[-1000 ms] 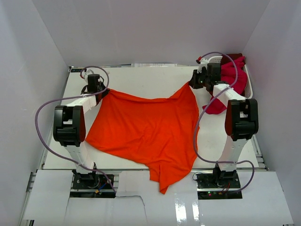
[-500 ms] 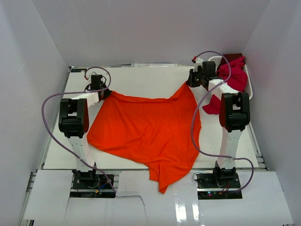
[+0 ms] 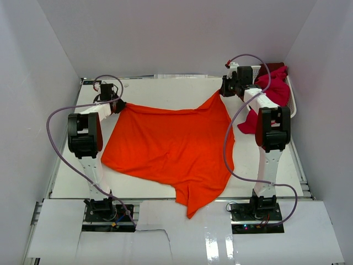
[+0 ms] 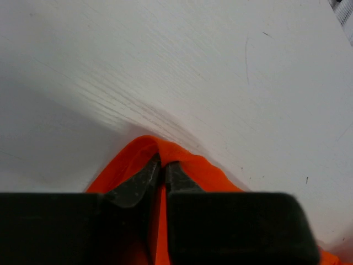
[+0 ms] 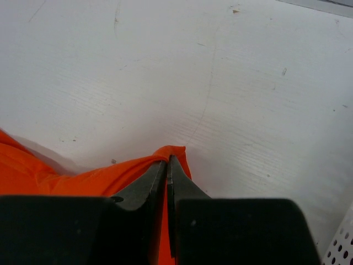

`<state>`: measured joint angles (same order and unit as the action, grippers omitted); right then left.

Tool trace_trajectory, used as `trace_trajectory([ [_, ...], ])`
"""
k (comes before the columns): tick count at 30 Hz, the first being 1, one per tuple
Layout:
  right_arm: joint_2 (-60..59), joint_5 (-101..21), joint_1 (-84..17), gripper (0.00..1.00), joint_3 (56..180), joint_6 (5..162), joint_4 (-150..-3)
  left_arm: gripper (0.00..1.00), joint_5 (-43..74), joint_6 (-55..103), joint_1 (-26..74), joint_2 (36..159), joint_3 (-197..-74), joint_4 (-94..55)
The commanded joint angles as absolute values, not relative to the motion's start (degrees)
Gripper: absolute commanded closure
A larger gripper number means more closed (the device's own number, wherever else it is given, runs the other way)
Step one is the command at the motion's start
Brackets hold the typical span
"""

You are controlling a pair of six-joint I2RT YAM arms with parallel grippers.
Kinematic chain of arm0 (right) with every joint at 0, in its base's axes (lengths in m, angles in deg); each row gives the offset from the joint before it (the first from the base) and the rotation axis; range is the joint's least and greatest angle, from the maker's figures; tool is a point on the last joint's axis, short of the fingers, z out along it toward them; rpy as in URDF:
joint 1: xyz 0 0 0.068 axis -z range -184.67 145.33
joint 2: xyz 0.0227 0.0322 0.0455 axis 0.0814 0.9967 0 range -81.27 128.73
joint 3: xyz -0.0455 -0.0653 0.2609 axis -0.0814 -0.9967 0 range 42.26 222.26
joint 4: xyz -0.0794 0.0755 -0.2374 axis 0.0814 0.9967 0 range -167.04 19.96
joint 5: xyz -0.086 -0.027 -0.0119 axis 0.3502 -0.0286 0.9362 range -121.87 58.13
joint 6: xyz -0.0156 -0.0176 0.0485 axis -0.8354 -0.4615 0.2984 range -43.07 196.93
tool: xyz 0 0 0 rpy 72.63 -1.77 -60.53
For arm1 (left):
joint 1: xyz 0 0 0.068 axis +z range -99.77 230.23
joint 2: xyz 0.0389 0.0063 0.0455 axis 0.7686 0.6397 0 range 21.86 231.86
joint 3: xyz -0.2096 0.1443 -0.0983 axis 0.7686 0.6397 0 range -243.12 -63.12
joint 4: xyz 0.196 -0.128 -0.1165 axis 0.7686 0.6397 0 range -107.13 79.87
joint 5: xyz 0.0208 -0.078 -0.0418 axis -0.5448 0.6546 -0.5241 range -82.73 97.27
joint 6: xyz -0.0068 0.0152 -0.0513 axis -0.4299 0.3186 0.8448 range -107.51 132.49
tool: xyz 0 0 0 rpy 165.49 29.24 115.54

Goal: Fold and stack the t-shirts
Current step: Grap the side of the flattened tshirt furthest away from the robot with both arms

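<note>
Left pincer (image 3: 118, 104), at the far left of the white table (image 3: 165, 88): its two fingers are pinched on one far corner of the orange t-shirt (image 3: 171, 146). In the left wrist view the cloth rises in a small peak over the dark fingertips (image 4: 138, 179). A thin orange strip shows in the narrow slit between them, and bare table lies beyond. Centre: the orange t-shirt lies spread across the middle of the table, stretched between the two arms along its far edge. That edge sags a little in the middle. The left side of the shirt is wrinkled, and a pointed flap hangs over the near edge of the table between the two arm bases. Right pincer (image 3: 223, 91), at the far right: its fingers are closed tight on the other far corner of the shirt. In the right wrist view the fingertips (image 5: 157, 174) meet with a tuft of orange cloth caught at their very end, and the rest of the shirt trails off to the left. Far right: a white lattice basket (image 3: 255, 69) stands at the far right corner of the table, just beside the right pincer. The crimson t-shirts (image 3: 277, 91) are heaped in it, and one end spills over its near rim onto the table beside the right arm.
</note>
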<state>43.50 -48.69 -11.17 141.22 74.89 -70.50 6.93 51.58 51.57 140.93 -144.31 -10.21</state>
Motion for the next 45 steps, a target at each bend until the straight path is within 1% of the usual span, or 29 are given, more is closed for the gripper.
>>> trace_trajectory([
  [1, 44.68, -48.22, -11.17, 0.92, 143.95, 74.74, -70.63, 0.79, 10.08, 52.13, 53.30, 140.34, -147.84, -8.52],
  [2, 45.11, -48.22, -11.17, 0.92, 144.47, 74.74, -70.45, 0.77, 10.69, 52.30, 53.48, 140.69, -148.37, -8.25],
  [3, 45.38, -48.30, -11.17, 0.92, 144.83, 74.74, -70.28, 0.70, 12.27, 52.74, 54.09, 140.95, -149.33, -7.90],
  [5, 46.35, -48.48, -11.17, 0.92, 145.96, 74.82, -69.84, 0.65, 14.38, 53.36, 55.23, 141.74, -150.30, -7.37],
  [6, 46.61, -48.57, -11.17, 0.92, 146.23, 75.00, -69.58, 0.57, 16.74, 54.32, 55.59, 142.00, -150.57, -7.29],
  [10, 47.05, -48.74, -11.35, 0.92, 146.50, 75.09, -69.57, 0.54, 21.06, 55.99, 56.91, 142.80, -151.63, -7.90],
  [15, 46.97, -48.57, -11.35, 0.92, 146.41, 75.00, -69.49, 0.54, 22.74, 56.35, 57.17, 142.97, -151.89, -8.25],
  [23, 46.79, -48.48, -11.44, 0.92, 146.32, 75.09, -69.31, 0.56, 21.86, 55.65, 57.26, 142.89, -152.59, -4.21],
  [36, 47.05, -48.39, -11.96, 0.92, 146.15, 75.44, -69.66, 0.55, 19.31, 54.50, 57.52, 143.23, -153.38, 0.18],
  [45, 47.05, -48.22, -11.96, 0.92, 146.24, 75.35, -69.57, 0.59, 19.75, 54.68, 57.61, 144.20, -153.47, 0.71],
])
